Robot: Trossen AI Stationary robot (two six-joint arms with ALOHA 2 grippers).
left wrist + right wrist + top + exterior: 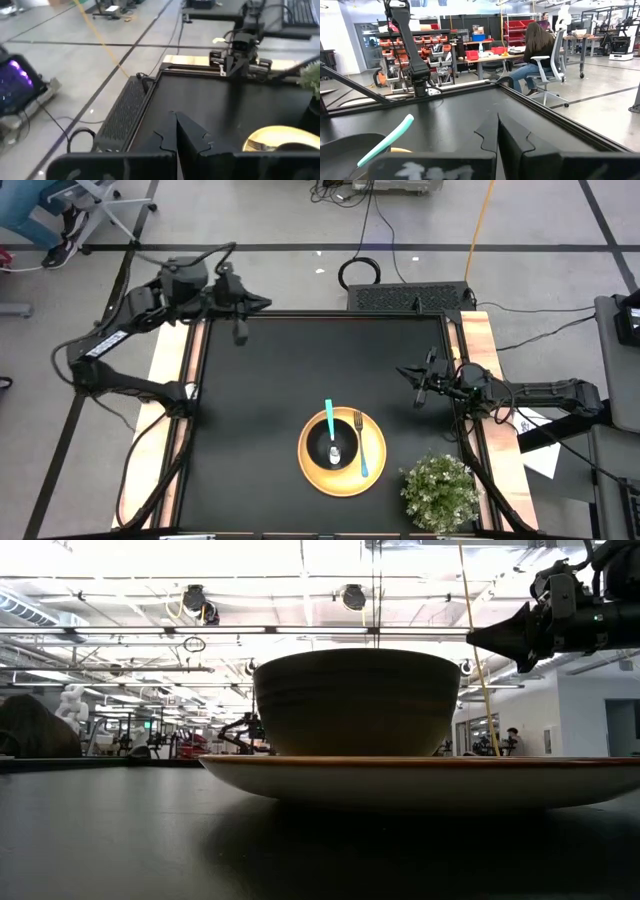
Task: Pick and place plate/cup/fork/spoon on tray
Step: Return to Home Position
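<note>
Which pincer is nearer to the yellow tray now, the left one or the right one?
Right. The right pincer hovers beyond the tray, toward the table's right edge; the left pincer sits at the table's far left corner.

One black surface (270, 410) is in view. The tableware comes to four pieces, one of each kind: one yellow tray (312, 468), one dark cup (346, 442), one teal-handled spoon (329, 418) and one teal-handled fork (363, 455). There is one potted plant (440, 491). There are two arms and so two grippers, the left gripper (175, 120) and the right gripper (498, 122). Each has two fingers, four fingers in all. In the room beyond, the right wrist view shows one seated person (536, 45) and one chair (547, 67).
</note>
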